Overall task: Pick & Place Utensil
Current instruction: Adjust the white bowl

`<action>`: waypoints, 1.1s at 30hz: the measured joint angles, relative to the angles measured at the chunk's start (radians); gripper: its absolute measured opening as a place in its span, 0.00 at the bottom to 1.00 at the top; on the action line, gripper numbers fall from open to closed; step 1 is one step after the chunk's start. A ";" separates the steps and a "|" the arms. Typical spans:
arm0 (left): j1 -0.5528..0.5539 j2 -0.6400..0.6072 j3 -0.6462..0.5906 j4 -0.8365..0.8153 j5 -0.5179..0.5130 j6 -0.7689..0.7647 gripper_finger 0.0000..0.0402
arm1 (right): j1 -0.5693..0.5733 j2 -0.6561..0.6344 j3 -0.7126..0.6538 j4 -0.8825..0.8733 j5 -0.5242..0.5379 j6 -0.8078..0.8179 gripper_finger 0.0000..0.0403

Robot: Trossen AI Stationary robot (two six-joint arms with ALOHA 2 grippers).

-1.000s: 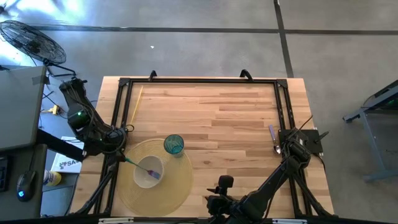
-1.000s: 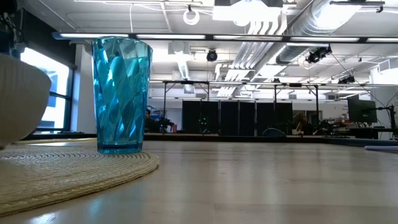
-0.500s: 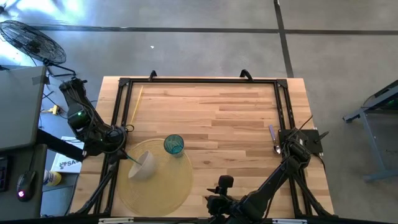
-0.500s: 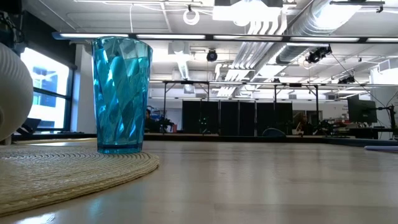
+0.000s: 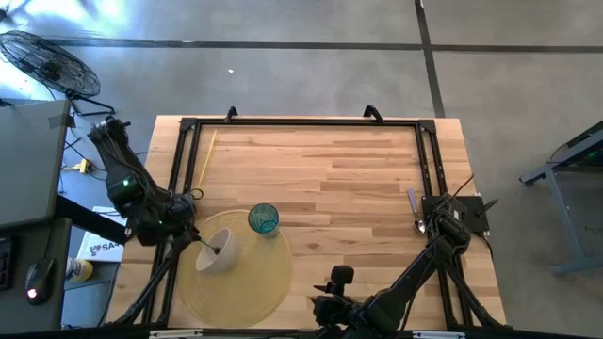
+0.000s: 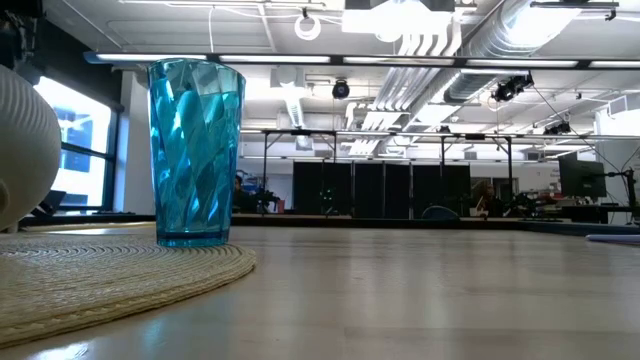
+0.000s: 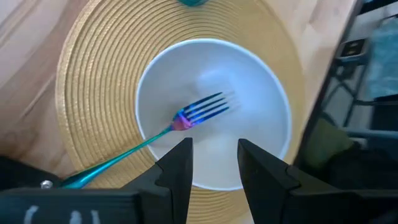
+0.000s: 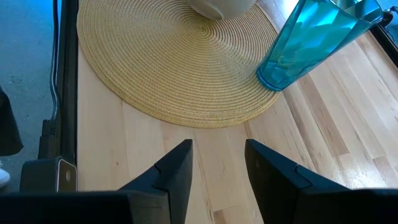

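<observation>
Iridescent blue-to-purple metal, the fork (image 7: 186,121) lies with its tines inside the white bowl (image 7: 261,93) and its handle slanting out over the rim; it looks light, stiff and slick, best pinched along the thin handle. The bowl, tipped on the woven placemat (image 5: 268,273) at the table's near left, holds nothing else, and the blue tumbler (image 5: 263,219) beside it looks empty. The left gripper (image 7: 213,163) hovers over the bowl with its fingers parted, holding nothing; the right gripper (image 8: 217,167), parked at the table's near edge, is likewise apart.

Industrial lab or workshop: exposed ceiling ducts (image 6: 440,45), strip lights, concrete floor (image 5: 311,75), floor fan (image 5: 47,61), framed wooden worktable (image 5: 358,179)
</observation>
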 joint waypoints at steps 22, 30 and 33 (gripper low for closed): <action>0.000 0.177 -0.001 0.237 -0.075 0.089 0.31 | -0.006 0.000 0.000 0.000 0.000 0.000 0.35; 0.000 0.241 -0.001 0.245 -0.085 0.098 0.31 | -0.006 0.000 0.000 0.007 0.009 -0.003 0.35; 0.000 0.275 -0.001 0.246 -0.081 0.098 0.31 | -0.013 0.000 0.000 0.066 0.008 -0.056 0.35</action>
